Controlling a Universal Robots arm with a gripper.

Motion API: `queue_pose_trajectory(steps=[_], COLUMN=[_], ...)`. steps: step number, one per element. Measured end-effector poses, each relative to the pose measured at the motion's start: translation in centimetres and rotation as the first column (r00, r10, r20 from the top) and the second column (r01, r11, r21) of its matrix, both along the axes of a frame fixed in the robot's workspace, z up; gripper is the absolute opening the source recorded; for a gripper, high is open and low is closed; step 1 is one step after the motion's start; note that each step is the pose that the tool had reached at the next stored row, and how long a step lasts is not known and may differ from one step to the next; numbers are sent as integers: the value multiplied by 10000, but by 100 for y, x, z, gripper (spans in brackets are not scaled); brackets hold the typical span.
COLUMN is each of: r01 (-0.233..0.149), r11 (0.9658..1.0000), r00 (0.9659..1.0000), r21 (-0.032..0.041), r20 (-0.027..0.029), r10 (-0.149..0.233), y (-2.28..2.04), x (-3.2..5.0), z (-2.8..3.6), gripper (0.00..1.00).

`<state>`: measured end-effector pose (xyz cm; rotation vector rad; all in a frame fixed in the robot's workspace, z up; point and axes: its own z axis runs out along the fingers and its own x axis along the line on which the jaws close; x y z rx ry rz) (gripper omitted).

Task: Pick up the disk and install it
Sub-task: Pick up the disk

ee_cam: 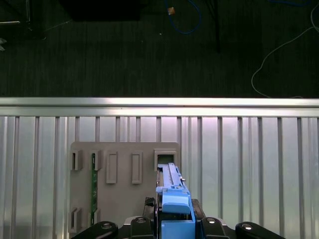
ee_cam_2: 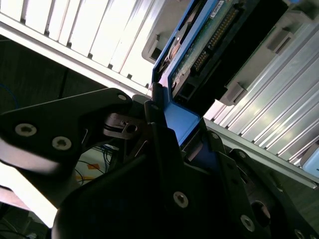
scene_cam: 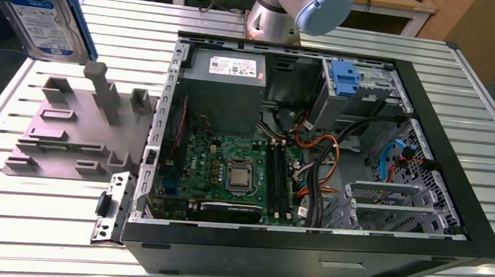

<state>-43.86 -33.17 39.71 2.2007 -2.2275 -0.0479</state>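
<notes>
Gripper [ee_cam: 175, 215] is pinching the disk [ee_cam: 170, 181] by its blue-framed end. Disk is hanging upright at the exterior view's upper left, over the grey slotted fixture [scene_cam: 65, 132] on the table [scene_cam: 33, 208]. The open computer case [scene_cam: 291, 256] is lying at frame centre.

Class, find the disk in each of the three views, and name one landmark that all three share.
Exterior view: disk at the exterior view's far left, raised above the grey slotted plate.
First wrist view: disk edge-on, over that plate.
Second wrist view: disk shows its circuit-board side, its blue frame clamped in the gripper.
Shared landmark: the slatted table.
</notes>
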Motion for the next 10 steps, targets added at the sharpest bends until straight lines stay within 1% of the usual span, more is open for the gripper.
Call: queue_pose_trajectory(steps=[5, 7, 10], r01=[0, -1, 0], r11=[10000, 10000, 10000], r00=[10000, 10000, 10000], r21=[0, 0, 0], r20=[0, 0, 1], r10=[0, 1, 0], y=[0, 0, 0], x=[0, 0, 0], z=[10, 31, 36], gripper=[36, 36, 36])
